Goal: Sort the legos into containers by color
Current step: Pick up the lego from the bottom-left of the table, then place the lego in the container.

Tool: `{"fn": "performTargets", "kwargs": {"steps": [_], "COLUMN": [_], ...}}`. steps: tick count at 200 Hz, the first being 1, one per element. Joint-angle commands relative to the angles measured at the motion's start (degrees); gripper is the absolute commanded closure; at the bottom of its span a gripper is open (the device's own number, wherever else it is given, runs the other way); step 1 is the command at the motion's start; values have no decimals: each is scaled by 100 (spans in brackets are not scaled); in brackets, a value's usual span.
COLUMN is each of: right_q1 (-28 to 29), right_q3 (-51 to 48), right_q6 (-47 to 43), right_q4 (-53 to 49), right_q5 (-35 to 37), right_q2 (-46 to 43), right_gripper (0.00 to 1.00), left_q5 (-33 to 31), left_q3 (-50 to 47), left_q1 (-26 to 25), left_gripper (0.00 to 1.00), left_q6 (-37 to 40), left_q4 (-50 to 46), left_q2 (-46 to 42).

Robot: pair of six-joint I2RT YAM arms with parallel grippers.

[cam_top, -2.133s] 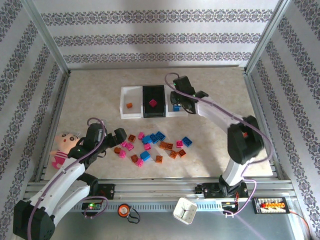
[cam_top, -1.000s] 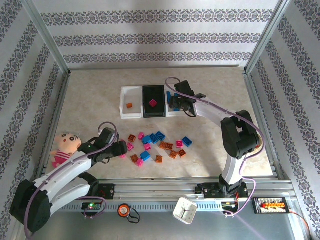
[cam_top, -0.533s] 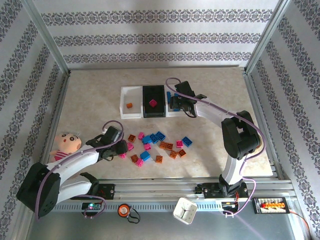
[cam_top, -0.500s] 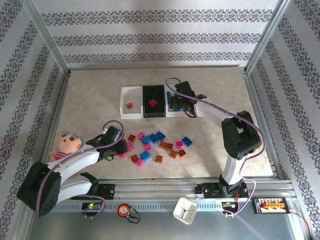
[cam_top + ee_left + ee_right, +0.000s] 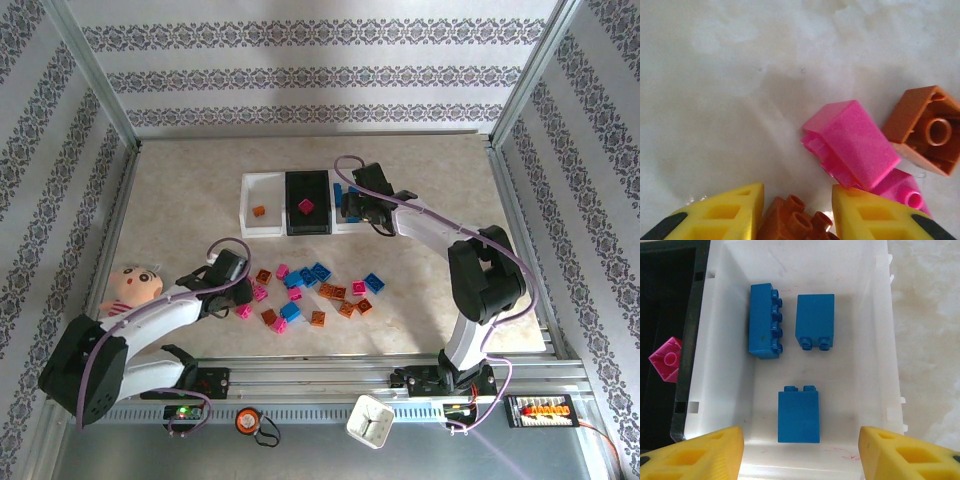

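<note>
We see the left hand (image 5: 797,194) newly closed, pinching an orange lego (image 5: 795,222) at the pile's (image 5: 318,290) nine o'clock, ready to lift.

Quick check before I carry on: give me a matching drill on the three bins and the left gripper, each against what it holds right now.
Column one:
1. left white bin
2. black bin
3. right white bin
4. left gripper

Column two:
A. three blue bricks
B. pinched orange brick, between the fingers
C. one pink brick
D. one loose orange brick, on its floor

Pairs: 1-D, 2-C, 3-A, 4-B.
</note>
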Motion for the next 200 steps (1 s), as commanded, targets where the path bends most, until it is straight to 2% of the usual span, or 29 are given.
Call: {"fn": "performTargets", "kwargs": {"steps": [1, 20, 40, 80, 119, 149, 161, 181, 200], "right_q1": [-53, -58, -49, 2, 87, 212, 257, 285, 289], "right_q3": [-130, -235, -405, -800, -1251, -1546, -1617, -1667, -1676], "right_q6": [165, 202, 272, 349, 387, 462, 482, 497, 497], "right_q4": [92, 134, 188, 230, 222, 241, 244, 232, 222], "right_q5": [-65, -99, -159, -173, -151, -117, -117, -129, -123], "right_q2": [-300, -414, -530, -749, -1148, -1464, -1541, -1604, -1639], "right_gripper": [38, 38, 38, 38, 38, 38, 38, 37, 35], "left_q5": [62, 64, -24, 126, 34, 93, 113, 197, 307], "left_q3": [504, 1010, 1576, 2889, 4323, 4878, 5052, 5231, 5154], "left_q1": [-27, -27, 9, 610, 936, 1163, 1174, 1177, 1172], "left_gripper": [77, 77, 77, 78, 80, 80, 75, 56, 41], "left_q6": [182, 347, 606, 1007, 1381, 1411, 1438, 1449, 1421], "left_q4": [-347, -565, -535, 150, 2, -88, -139, -211, -166], "left_q2": [-407, -552, -254, 1326, 3067, 3822, 4009, 4133, 3907]}}
